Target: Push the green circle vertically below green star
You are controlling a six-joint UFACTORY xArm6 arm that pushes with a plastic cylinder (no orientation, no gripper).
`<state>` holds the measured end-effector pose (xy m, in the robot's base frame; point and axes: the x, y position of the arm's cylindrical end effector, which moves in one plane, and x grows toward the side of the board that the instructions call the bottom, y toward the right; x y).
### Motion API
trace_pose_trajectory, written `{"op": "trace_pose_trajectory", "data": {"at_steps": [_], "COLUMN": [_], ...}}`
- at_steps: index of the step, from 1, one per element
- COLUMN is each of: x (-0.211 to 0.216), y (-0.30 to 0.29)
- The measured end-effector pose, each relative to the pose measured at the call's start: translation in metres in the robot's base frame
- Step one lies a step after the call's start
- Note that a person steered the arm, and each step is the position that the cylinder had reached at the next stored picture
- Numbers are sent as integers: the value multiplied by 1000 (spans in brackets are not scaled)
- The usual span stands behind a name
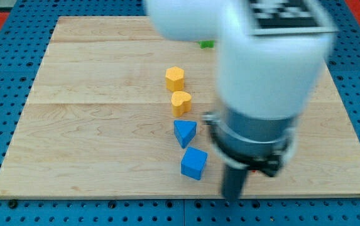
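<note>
A small green piece shows at the view's top, just left of my white arm; its shape cannot be made out, and most of it is hidden. No other green block shows; my arm covers much of the board's right half. My dark rod comes down at the view's lower right, and my tip is near the board's bottom edge, right of the blue cube.
A yellow hexagon, a yellow heart, a blue triangle and the blue cube stand in a column down the middle of the wooden board.
</note>
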<state>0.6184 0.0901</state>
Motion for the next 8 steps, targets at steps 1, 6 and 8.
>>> {"op": "trace_pose_trajectory", "data": {"at_steps": [1, 6, 8], "x": [-7, -294, -228], "y": [69, 119, 42]}}
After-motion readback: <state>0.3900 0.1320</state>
